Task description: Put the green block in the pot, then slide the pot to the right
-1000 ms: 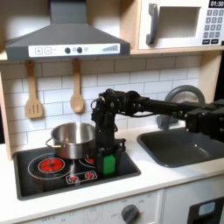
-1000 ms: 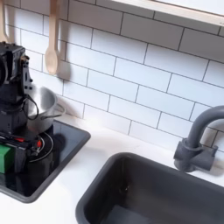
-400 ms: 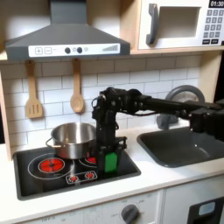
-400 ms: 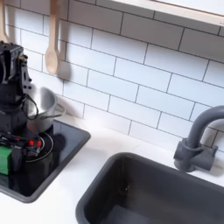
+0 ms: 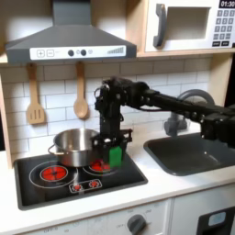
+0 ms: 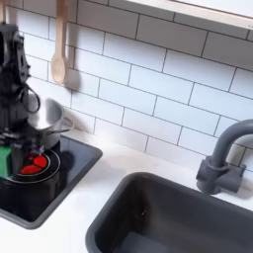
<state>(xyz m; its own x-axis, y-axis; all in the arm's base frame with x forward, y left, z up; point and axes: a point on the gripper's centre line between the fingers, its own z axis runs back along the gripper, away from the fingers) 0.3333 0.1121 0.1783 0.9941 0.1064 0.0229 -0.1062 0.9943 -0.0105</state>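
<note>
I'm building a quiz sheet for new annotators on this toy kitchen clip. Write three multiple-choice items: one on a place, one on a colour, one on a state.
1. Where is the pot?
A. In the sink
B. On the stovetop, at the back
C. On the counter beside the faucet

2. What colour is the block at the gripper?
A. Green
B. Blue
C. Yellow

3. What is the green block's state?
A. Lying inside the pot
B. Resting in the sink basin
C. Held by the gripper, lifted off the stovetop

Answers:
1. B: in the first exterior view the silver pot stands at the rear of the black stovetop, behind the red burner rings.
2. A: the small piece between the fingers is bright green in both exterior views.
3. C: the first exterior view shows it clamped at the fingertips, clear of the surface and to the right of the pot.
</note>
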